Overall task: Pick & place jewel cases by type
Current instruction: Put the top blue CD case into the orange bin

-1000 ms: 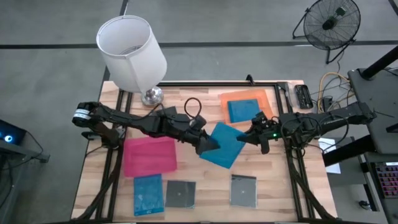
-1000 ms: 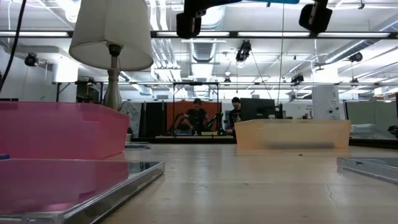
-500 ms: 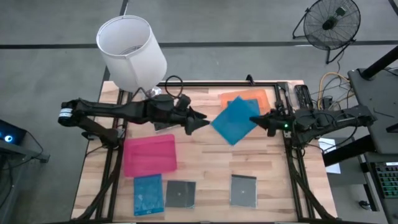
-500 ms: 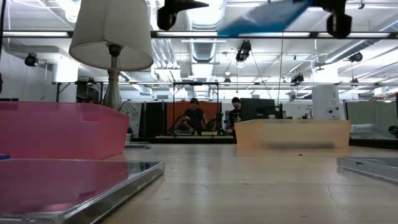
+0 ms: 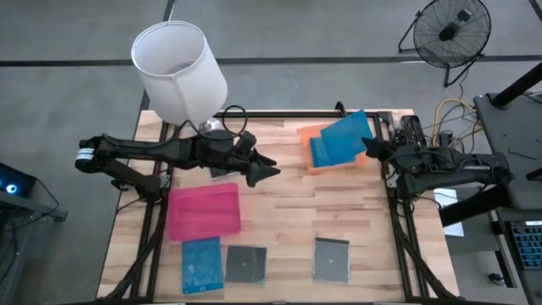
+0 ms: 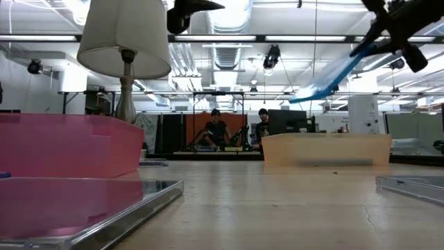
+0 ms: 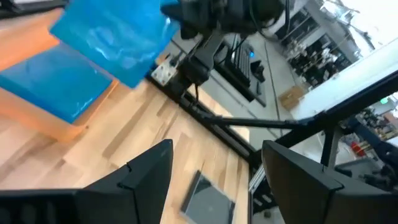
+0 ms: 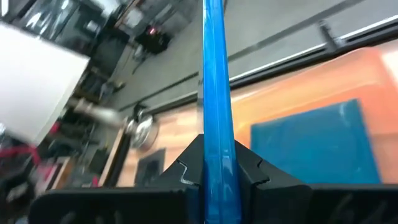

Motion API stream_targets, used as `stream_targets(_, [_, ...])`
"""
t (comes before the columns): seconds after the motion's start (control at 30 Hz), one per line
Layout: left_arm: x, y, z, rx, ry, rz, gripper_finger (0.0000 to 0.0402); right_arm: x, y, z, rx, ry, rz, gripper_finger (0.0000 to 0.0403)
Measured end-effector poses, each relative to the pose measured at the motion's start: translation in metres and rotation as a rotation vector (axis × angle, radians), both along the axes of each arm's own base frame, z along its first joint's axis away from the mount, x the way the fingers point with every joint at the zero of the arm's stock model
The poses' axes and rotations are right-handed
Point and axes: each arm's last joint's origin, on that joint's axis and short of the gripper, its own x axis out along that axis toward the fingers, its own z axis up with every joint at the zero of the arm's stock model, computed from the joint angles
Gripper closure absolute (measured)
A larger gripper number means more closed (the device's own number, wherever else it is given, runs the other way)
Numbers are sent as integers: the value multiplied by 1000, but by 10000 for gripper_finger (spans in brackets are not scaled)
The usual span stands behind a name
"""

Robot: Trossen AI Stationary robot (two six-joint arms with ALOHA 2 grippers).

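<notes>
Right fingers [image 8: 216,163] clamp a translucent blue square plastic jewel case [image 5: 347,135] edge-on; thin grip risks slipping. Left fingers [image 7: 217,180] apart, empty.

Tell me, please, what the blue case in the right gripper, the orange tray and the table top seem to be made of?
Blue case, clamped in the right gripper: probably translucent plastic, glossy; light passes through it in the low view.
Orange tray: seemingly plastic, smooth and slightly translucent at its pale wall; it already holds another blue case.
Table top: wood, with visible plank seams and grain, matte finish.
</notes>
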Motion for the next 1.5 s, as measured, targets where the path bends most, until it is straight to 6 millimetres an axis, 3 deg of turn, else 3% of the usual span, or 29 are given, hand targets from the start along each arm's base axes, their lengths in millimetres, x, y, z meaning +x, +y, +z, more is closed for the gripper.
stream_targets(0.17, [0,-1,-2,1,19,-7,172,2,-9,-15,34,7,-83,375])
stream_targets(0.6, [0,-2,-2,12,20,-54,172,23,-37,-74,94,-69,-92,375])
stream_targets(0.93, [0,-2,-2,15,20,-56,172,29,-41,-114,168,-91,-77,375])
stream_targets(1.33, [0,-2,-2,15,20,-63,172,35,-43,-127,195,5,-110,374])
stream_targets(1.5, [0,-3,-2,11,20,-77,172,38,-44,-129,209,-3,-112,348])
